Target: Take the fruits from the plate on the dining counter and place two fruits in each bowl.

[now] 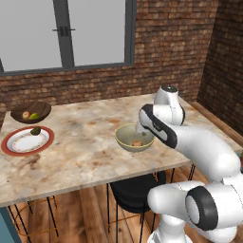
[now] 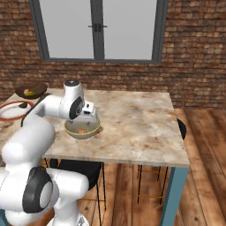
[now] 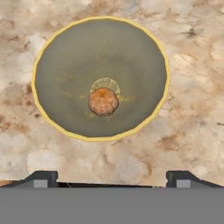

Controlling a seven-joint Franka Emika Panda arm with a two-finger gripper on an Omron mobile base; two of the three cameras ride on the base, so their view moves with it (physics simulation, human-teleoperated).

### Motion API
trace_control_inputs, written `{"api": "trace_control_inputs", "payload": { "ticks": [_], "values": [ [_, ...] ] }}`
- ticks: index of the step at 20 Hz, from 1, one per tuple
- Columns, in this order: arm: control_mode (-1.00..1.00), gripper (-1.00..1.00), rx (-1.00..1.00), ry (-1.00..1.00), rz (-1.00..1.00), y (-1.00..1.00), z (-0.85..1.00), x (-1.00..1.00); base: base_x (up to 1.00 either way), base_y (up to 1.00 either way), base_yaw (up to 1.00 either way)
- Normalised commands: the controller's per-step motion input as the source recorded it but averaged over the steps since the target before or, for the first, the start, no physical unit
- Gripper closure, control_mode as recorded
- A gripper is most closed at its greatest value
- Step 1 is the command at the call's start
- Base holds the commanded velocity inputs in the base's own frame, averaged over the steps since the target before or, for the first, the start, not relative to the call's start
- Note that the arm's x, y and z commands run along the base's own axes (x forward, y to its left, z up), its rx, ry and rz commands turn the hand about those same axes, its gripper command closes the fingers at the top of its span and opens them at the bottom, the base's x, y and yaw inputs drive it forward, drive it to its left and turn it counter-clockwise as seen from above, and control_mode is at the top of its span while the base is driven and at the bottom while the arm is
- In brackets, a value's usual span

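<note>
In the pale bowl (image 3: 61,57) one brownish-orange fruit (image 3: 103,101), below the released, empty hand (image 3: 111,178).

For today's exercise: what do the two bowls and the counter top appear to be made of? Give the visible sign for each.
Pale bowl: likely glazed ceramic, smooth olive inside with a yellow rim. Dark bowl: looks wooden, dark brown and matte, though too small for grain. Counter top: polished stone, probably marble, with beige mottling and rusty veins.

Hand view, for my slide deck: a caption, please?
Open tool above the pale bowl holding one brownish-orange fruit.
</note>
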Motion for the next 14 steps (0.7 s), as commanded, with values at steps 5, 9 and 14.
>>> {"api": "trace_control_inputs", "payload": {
  "ticks": [5,9,14],
  "values": [
    [-1.00,-1.00,0.00,-0.01,0.00,0.08,0.79,-0.48,0.00,0.00,0.00],
    [-1.00,-1.00,0.00,0.01,0.00,0.21,0.26,-0.04,0.00,0.00,0.00],
    [-1.00,-1.00,0.00,0.00,0.00,0.10,0.02,0.00,0.00,0.00,0.00]
  ]
}}
